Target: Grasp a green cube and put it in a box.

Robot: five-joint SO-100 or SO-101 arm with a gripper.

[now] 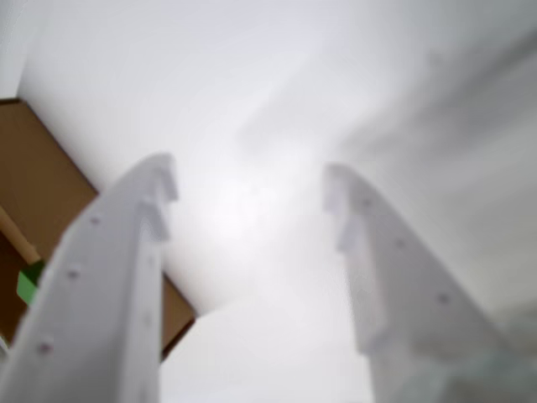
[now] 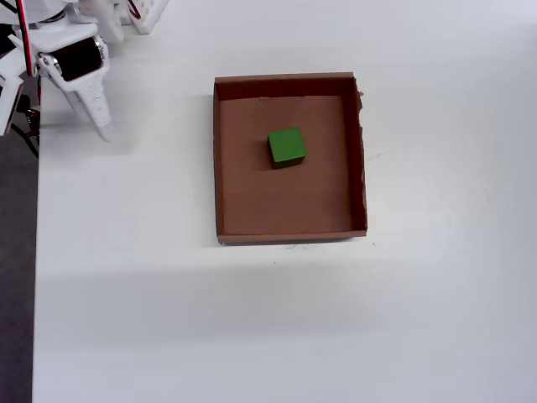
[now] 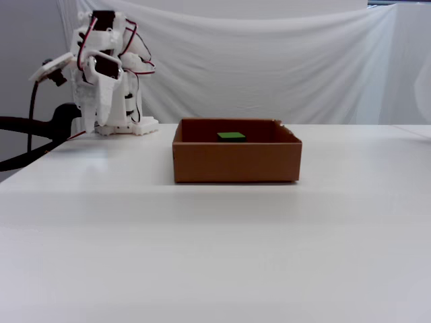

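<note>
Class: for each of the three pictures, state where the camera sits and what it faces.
Wrist view: rides behind the open tool, facing white table; box at left.
Overhead view: above, looking straight down; tool top left.
Fixed view: table height, side-on to the box; arm at left.
All three share the green cube.

Looks like a makeshift lab or hobby robotics bench, staged for recording. Plain white table [image 3: 215, 256] fills the room side of the fixed view; white cloth backdrop [image 3: 269, 60] hung in folds behind it, from 10 to 2 o'clock. Small white 3D-printed-looking arm [image 3: 104, 74] with exposed red wiring sits at the table's 10 o'clock corner. Dark floor strip [image 2: 15, 277] runs along the table's 9 o'clock edge in the overhead view. Bare, uncluttered setup, even lighting.
</note>
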